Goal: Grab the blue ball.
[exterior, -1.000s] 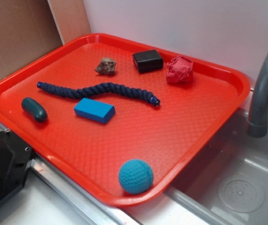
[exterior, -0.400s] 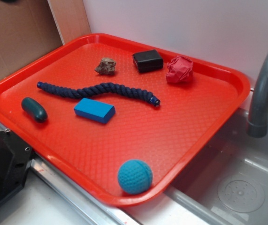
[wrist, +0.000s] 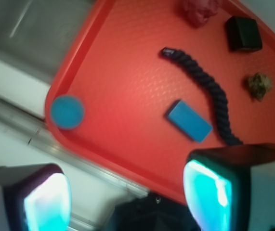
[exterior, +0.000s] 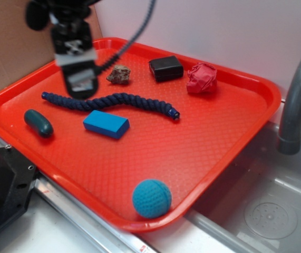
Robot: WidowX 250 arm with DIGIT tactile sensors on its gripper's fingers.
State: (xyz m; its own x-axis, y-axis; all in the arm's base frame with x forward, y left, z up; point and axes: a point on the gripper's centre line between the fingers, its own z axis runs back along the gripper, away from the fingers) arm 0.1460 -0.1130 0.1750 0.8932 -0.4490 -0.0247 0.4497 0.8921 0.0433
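The blue ball point(exterior: 152, 198), a teal crocheted sphere, rests in the near corner of the red tray point(exterior: 213, 142), against its rim. The wrist view shows the ball point(wrist: 67, 111) at the left, by the tray's edge. My gripper point(exterior: 79, 84) hangs high over the tray's far left part, above the dark rope, far from the ball. Its jaws stand wide apart in the wrist view point(wrist: 127, 199), with nothing between the fingers.
On the tray lie a dark blue rope point(exterior: 110, 101), a flat blue block point(exterior: 106, 124), a dark teal capsule point(exterior: 38, 123), a rock point(exterior: 119, 74), a black box point(exterior: 166, 68) and crumpled red paper point(exterior: 201, 78). A grey faucet point(exterior: 298, 95) and sink point(exterior: 261, 205) stand at right.
The arm and gripper have come into view over the tray's far left; earlier they were out of frame. The ball and other objects have stayed put.
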